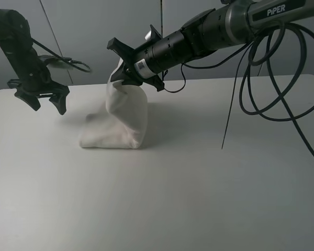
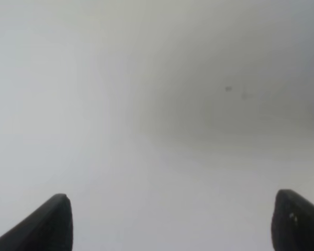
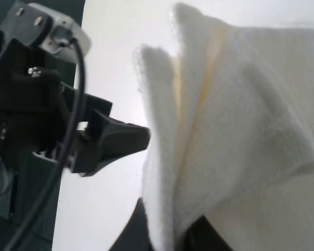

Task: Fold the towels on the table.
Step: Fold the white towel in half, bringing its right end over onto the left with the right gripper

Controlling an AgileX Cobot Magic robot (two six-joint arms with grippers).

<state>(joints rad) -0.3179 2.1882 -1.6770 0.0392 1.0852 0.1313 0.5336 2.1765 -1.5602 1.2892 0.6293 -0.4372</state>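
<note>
Exterior high view: the soft white terry towel stands as a crumpled cone near the far edge of the smooth table. The right fingers pinch its top; the left fingers are spread, empty.

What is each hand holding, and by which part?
The right hand pinches the towel by its lifted top edge; the left hand is open, holding nothing.

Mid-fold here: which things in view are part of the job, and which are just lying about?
Part of the job: towel, held up by the shut right gripper; table; open left gripper, empty.
Not part of it: black cables dangling over the table's right side.
</note>
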